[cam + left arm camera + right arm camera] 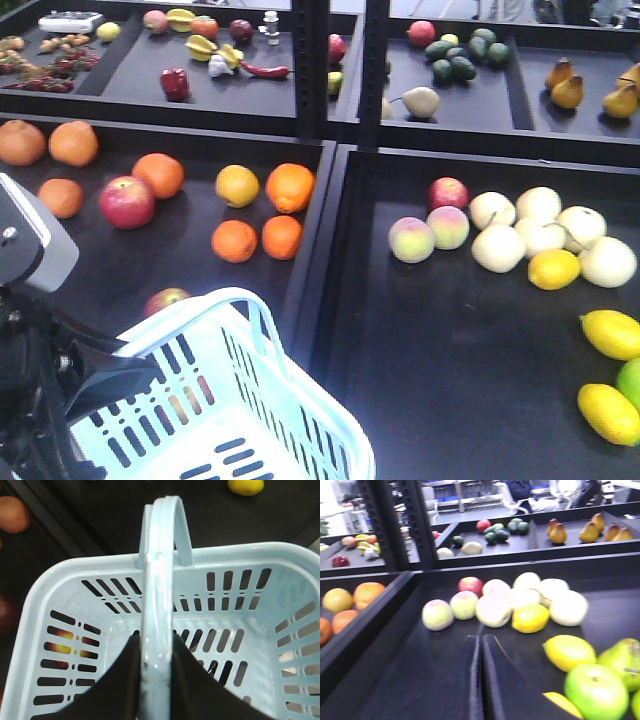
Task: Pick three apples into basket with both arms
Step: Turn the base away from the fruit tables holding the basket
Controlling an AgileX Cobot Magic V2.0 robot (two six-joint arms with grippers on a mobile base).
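- One basket (230,400)
- Three red apples (127,201) across the front bins (450,350)
- Seven oranges (290,187)
- One yellow-orange citrus (237,185)
- Two peaches (411,240)
- Six pale round fruits (497,248)
- Three lemons (553,268)
- One green apple (595,690)
- One green-yellow pear (622,662)

You see the pale blue slotted plastic basket (290,400), its loop handle (159,605) upright; one dark red apple (165,299) lies just behind its rim.

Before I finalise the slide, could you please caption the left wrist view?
Left gripper clamped on the handle of the empty basket, with a lemon beyond its rim.
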